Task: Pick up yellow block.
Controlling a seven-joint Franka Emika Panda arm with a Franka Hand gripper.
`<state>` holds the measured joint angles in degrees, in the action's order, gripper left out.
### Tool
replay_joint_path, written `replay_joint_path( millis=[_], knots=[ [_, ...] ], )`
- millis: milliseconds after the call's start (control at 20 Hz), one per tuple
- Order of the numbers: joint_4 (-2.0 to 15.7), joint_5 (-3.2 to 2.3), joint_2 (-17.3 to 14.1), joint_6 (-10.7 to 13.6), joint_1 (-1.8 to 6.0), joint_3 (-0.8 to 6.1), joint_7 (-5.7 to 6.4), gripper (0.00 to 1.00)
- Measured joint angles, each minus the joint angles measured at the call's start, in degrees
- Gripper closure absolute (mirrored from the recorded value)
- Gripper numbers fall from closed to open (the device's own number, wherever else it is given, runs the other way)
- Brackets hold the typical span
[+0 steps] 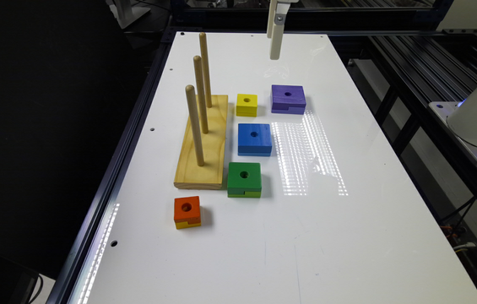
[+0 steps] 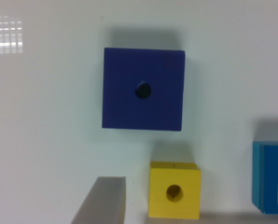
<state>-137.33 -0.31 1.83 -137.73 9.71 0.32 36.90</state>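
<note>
Five blocks sit on the white table [image 1: 348, 236] in the exterior view, and the gripper [image 1: 275, 54] hangs high over the far end, well clear of all of them. The yellow block [image 1: 247, 104] lies just beside the peg board [image 1: 204, 145], with the purple block [image 1: 288, 99] to the exterior view's right and the blue block [image 1: 254, 139] just in front. Open table runs wide on the exterior view's right; on the board side it is tight.

Over to the wrist view: the yellow block [image 2: 174, 190] sits low in the picture, the purple block [image 2: 143, 88] apart from it, the blue block [image 2: 271, 177] at the edge. One finger [image 2: 102, 200] shows as a grey slab beside the yellow block; whether the jaws are spread or closed cannot be told.

The likely risks are a finger clipping the blue block or the board on the way down, or a descent onto the purple block, which lies nearer the gripper.
</note>
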Motion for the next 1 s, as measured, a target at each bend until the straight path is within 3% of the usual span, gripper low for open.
replay_joint_path(
  millis=[300, 800, 1000],
  knots=[
    [0.53, 0.0, -0.4, 0.0, 0.69, -0.09, -0.77, 0.0],
    [0.56, 0.0, -0.9, 0.0, 0.75, -0.09, -0.86, 0.0],
    [0.58, 0.0, -3.3, -2.1, 0.77, -0.09, -0.87, 0.0]
  ],
)
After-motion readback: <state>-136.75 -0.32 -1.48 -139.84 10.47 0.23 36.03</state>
